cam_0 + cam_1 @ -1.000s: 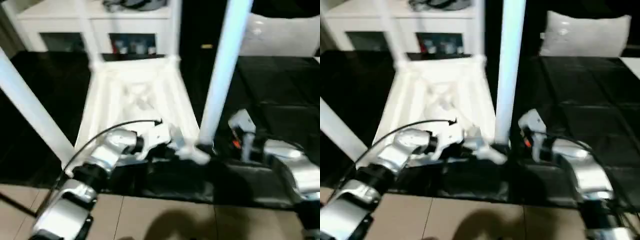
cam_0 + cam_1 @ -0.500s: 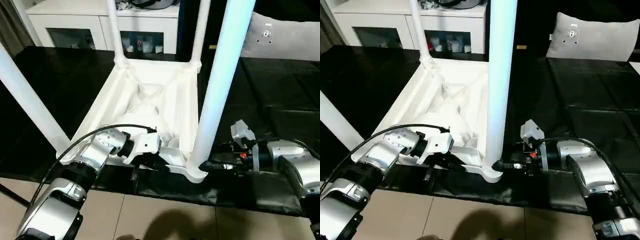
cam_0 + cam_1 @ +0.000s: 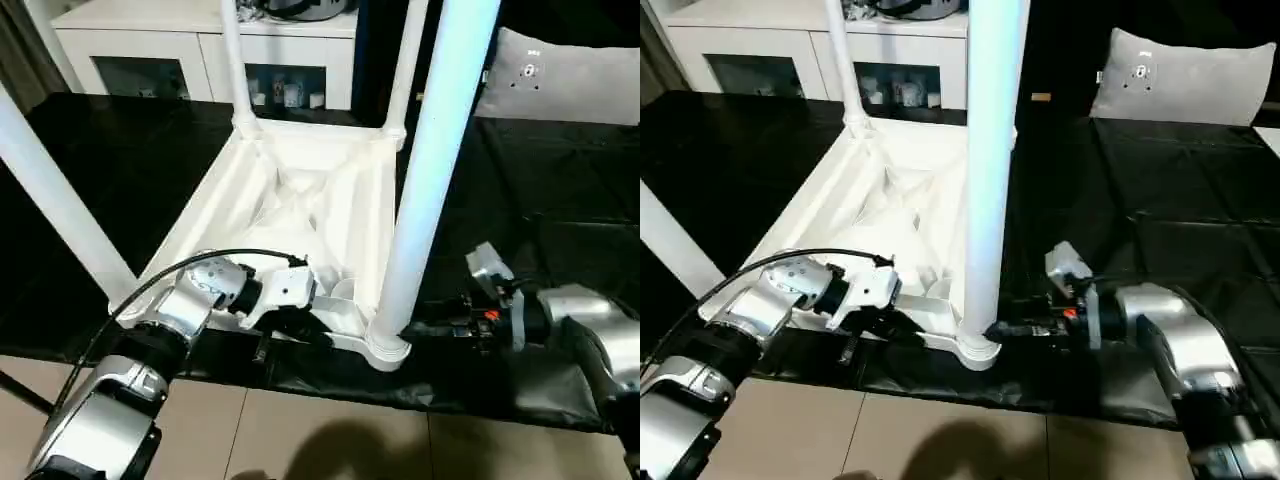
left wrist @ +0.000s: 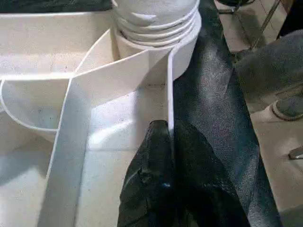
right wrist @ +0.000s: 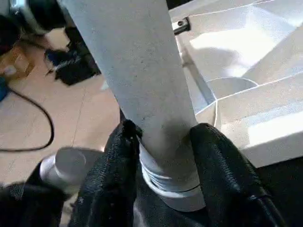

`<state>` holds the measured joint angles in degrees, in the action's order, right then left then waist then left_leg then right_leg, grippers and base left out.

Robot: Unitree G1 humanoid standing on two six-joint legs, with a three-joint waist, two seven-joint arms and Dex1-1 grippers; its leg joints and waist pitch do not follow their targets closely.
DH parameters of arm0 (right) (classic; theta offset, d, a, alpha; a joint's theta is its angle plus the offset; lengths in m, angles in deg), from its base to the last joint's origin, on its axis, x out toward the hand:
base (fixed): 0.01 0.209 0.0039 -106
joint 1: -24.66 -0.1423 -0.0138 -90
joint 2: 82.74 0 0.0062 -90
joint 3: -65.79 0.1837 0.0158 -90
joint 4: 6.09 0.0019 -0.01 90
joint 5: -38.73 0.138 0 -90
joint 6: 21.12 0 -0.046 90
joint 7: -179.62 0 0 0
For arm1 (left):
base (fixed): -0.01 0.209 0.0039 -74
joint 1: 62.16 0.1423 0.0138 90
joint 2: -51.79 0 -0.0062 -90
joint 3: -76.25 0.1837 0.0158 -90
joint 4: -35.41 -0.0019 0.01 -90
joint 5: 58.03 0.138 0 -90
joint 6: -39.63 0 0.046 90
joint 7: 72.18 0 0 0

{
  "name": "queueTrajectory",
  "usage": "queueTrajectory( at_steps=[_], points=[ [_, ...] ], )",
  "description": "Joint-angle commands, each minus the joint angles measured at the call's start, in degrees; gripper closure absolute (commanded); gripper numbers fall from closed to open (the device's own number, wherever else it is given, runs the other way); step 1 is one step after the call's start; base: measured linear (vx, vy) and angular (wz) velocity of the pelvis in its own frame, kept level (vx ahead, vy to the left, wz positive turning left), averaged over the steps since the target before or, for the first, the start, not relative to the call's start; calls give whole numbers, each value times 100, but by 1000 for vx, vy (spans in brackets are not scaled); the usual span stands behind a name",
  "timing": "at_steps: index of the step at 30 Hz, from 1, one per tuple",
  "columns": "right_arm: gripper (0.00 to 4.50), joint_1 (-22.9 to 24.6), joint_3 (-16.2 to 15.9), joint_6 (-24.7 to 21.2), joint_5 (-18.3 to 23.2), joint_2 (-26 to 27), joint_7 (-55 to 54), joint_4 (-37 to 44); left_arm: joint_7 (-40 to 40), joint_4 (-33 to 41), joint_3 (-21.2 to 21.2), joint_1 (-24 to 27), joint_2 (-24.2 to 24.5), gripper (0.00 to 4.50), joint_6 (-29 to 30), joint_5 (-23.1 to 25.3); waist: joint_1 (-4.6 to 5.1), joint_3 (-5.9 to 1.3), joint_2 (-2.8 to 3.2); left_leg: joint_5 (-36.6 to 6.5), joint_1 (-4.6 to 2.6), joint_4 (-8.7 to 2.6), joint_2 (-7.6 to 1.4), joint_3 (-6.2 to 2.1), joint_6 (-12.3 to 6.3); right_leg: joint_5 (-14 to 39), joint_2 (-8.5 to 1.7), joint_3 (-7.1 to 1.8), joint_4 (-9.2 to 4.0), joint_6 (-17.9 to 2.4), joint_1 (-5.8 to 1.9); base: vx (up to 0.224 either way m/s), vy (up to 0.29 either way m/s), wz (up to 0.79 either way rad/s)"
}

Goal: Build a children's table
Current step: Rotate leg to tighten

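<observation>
The near leg [image 3: 420, 190] stands upright, its base clamped by the right gripper [image 5: 163, 142] from 3 o'clock (left gripper [image 4: 168, 137] pinches the table's rim [image 4: 169, 94], 9 o'clock).

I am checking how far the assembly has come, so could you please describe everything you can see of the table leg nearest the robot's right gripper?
The leg is a long, round, smooth white plastic post, standing upright and running past the picture's top. Its threaded base sits in the rounded corner socket of the upturned tabletop, with a few thread rings showing above the socket. The right gripper clasps it low down, one black finger on each side, just above the threads.
</observation>
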<state>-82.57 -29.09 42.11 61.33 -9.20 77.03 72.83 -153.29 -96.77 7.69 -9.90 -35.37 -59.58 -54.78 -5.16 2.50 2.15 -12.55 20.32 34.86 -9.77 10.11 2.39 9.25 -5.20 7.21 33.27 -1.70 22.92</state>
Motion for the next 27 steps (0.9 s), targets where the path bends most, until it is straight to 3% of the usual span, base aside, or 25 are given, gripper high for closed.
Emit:
queueTrajectory(
  at_steps=[1, 2, 5, 9, 13, 14, 15, 18, 21, 22, 27],
  points=[
    [302, -120, -122, -74, -82, 346, -685, 308, 492, 229, 111, 39, -437, 450, 384, 30, 9, -358, -112, -571, -4, -402, -382, -108, -483, 1816, -448, -339, -411, -923, -340, 0, 0, 0],
    [310, -144, -94, -82, -152, 447, -925, 289, 607, 267, 81, 50, -511, 450, 523, 12, 53, -329, -79, -777, -8, -417, -357, -109, -362, 2201, -448, -324, -474, -813, -345, 0, 0, 0],
    [330, -249, 6, -236, -377, 785, -1731, 216, 1082, 309, 0, 51, -753, 450, 749, 31, 168, -317, -113, -956, -13, -410, -276, -128, -217, 2920, -430, -272, -578, -473, -353, 0, 0, 0],
    [362, -536, 361, -638, -762, 1531, -3509, -86, 1966, 291, -99, -29, -1269, 450, 1295, 136, 384, -327, -83, -1002, 27, -399, -247, -157, -159, 2942, -394, -221, -603, -411, -352, 0, 0, 0],
    [367, -635, 493, -730, -1071, 1993, -4589, -169, 2741, 263, -210, -101, -1688, 450, 1716, 263, 516, -331, -71, -1130, -24, -369, -214, -147, -263, 3055, -377, -201, -681, -372, -292, 0, 0, 0],
    [367, -623, 434, -555, -1152, 2084, -4654, -194, 3107, 183, -232, -133, -1862, 450, 1675, 340, 521, -347, -60, -1045, 21, -379, -216, -153, -331, 2890, -383, -212, -649, -393, -334, 0, 0, 0],
    [367, -597, 457, -378, -1080, 2115, -4536, -206, 3185, 164, -242, -130, -1921, 450, 1679, 345, 510, -346, -66, -1040, -5, -376, -233, -139, -404, 2758, -371, -231, -653, -425, -300, 0, 0, 0],
    [333, -537, 568, -293, -1001, 2111, -4413, -154, 3279, 187, -249, -109, -1963, 450, 1742, 399, 494, -366, -73, -896, 42, -382, -232, -140, -530, 2511, -383, -251, -597, -511, -352, 0, 0, 0],
    [320, -449, 661, -183, -826, 1865, -3961, -102, 3185, 222, -179, -88, -1809, 450, 1610, 494, 448, -381, -61, -769, 48, -376, -253, -133, -671, 2188, -388, -274, -552, -627, -360, 0, 0, 0],
    [295, -434, 692, -162, -790, 1815, -3901, -86, 3187, 240, -169, -81, -1777, 450, 1599, 506, 425, -397, -57, -676, 51, -374, -261, -135, -704, 2027, -392, -284, -525, -681, -370, 0, 0, 0],
    [254, -229, 630, 135, -624, 961, -2620, 19, 2584, 256, 47, 65, -1270, 450, 913, 633, 300, -407, -48, -540, 64, -360, -280, -128, -875, 1705, -398, -291, -486, -771, -387, 0, 0, 0]
  ],
)
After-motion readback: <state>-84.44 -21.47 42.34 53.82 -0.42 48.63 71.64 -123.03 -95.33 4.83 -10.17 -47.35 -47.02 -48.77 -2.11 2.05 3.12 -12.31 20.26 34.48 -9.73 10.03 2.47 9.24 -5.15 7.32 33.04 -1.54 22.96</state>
